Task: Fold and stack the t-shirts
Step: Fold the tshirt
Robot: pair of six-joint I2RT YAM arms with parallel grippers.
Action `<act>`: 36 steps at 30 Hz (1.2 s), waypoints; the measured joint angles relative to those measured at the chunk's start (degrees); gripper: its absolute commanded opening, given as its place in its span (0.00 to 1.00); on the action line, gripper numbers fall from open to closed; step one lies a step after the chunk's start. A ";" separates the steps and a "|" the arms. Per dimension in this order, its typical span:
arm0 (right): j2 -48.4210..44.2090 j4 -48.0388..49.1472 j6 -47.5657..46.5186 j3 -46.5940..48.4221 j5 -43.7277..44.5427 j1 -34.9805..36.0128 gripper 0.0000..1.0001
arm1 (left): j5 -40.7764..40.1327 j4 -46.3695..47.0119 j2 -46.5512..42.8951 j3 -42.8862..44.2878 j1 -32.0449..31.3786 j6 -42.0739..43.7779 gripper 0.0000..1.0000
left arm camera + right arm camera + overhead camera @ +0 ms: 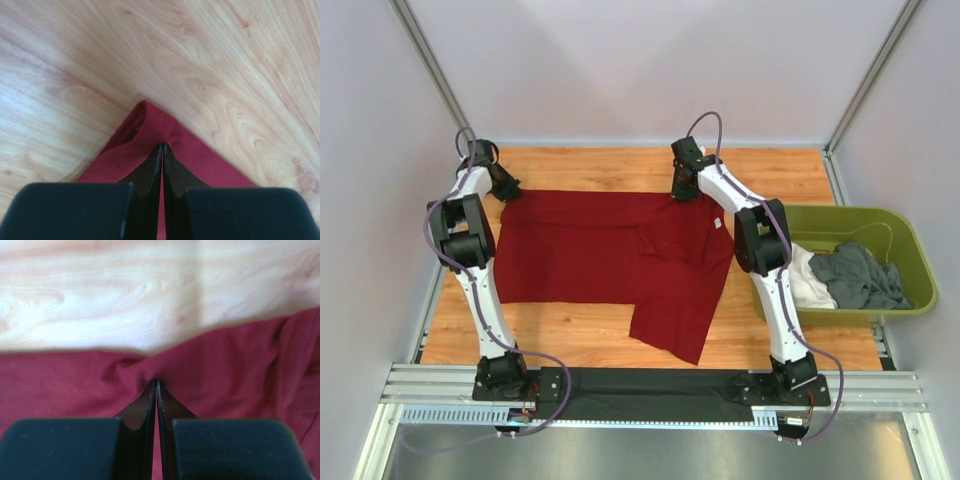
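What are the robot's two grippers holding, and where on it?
Both pinch the dark red t-shirt: the left gripper holds its far left corner, the right gripper a spot along its far edge.

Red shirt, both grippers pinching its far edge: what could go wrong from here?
1. The left gripper holds only the corner tip of the red shirt; it may slip out on lifting.
2. Cloth is bunched at the right gripper, so the fold could carry wrinkles.
3. The flap nearest the arms lies skewed, so edges may not line up.
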 measured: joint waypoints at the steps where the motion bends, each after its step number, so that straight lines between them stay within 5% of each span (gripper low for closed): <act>1: 0.61 -0.20 0.28 0.83 -0.13 -0.26 0.05 | -0.04 -0.46 0.59 1.03 0.00 -0.44 0.08; 12: 7.69 -0.11 1.53 12.39 -1.29 -3.41 0.08 | -0.22 -4.98 9.94 16.96 -0.24 -2.86 0.08; 18: 8.39 1.36 -0.15 14.14 -4.90 -3.74 0.14 | 0.90 -4.55 10.80 18.53 -0.22 -2.34 0.15; 25: 3.54 5.22 -4.24 13.16 -10.12 -3.96 0.23 | 1.68 0.92 -2.75 3.41 -0.22 -0.17 0.51; 31: -17.97 7.80 -5.77 0.33 -10.32 -4.11 0.57 | 1.01 6.34 -27.47 -13.09 -0.22 -0.83 0.58; 36: -38.21 11.15 -5.33 -13.38 -9.92 -3.91 0.99 | -3.21 4.46 -45.35 -22.75 -0.13 -1.38 0.65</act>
